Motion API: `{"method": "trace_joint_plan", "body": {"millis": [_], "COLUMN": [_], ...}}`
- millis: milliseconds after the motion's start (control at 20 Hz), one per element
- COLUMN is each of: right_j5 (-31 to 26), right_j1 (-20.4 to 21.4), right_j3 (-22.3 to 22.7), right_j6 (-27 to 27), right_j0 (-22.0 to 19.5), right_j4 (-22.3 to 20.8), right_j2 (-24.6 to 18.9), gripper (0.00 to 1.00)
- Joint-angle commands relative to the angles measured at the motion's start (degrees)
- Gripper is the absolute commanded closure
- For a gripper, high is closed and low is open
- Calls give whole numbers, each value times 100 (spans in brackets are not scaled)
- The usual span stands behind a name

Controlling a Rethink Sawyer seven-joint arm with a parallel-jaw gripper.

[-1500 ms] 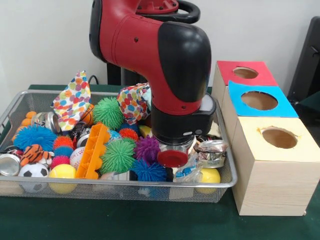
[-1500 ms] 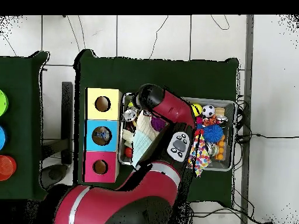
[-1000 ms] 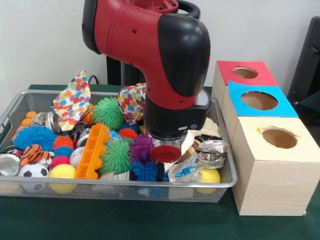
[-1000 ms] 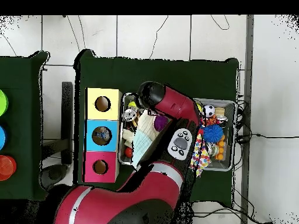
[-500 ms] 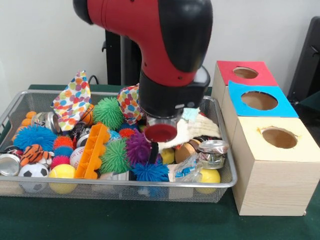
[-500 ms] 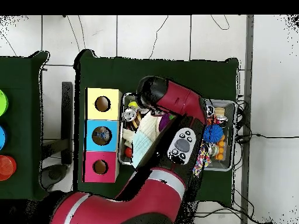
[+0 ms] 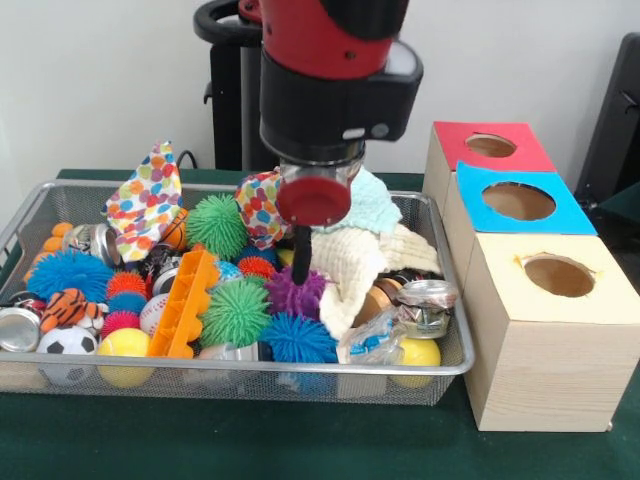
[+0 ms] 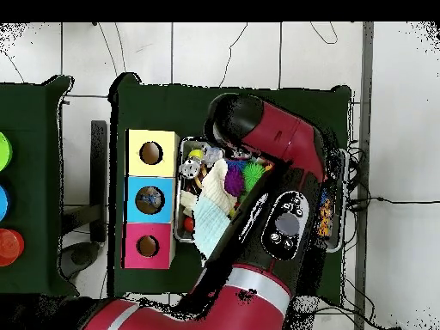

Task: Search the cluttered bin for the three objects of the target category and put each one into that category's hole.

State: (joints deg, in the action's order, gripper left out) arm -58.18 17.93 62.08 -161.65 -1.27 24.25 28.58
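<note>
My gripper hangs under the red and black wrist over the middle of the wire bin. One thin black finger shows below the red disc. A cream waffle cloth with a mint green part lies in the bin behind the gripper and drapes down to the right; the jaws are open. In the overhead view the arm hides the gripper, and the cloth shows at the bin's left end. Red, blue and yellow hole boxes stand right of the bin.
The bin holds several spiky balls, such as a green one and a purple one, an orange plastic piece, a dotted cloth, cans, a soccer ball and yellow balls.
The arm has risen and swung toward the bin's middle. The cream cloth has stayed in the bin.
</note>
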Motion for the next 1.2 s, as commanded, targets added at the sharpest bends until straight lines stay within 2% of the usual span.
{"method": "trace_joint_plan", "body": {"millis": [50, 200, 400, 750, 1050, 1200], "right_j5": [-316, -10, -28, 262, 348, 516], "right_j1": [-1, -165, -346, -393, -645, -927], "right_j3": [-78, -127, -320, -127, -423, -732], "right_j6": [-478, -644, -834, -618, -680, -712], "right_j0": [-43, 128, 238, 201, 162, 102], "right_j4": [142, 98, 21, 225, 214, 216], "right_j2": [-761, -713, -552, -891, -910, -897], "gripper": [0, 0, 0, 0, 0, 0]}}
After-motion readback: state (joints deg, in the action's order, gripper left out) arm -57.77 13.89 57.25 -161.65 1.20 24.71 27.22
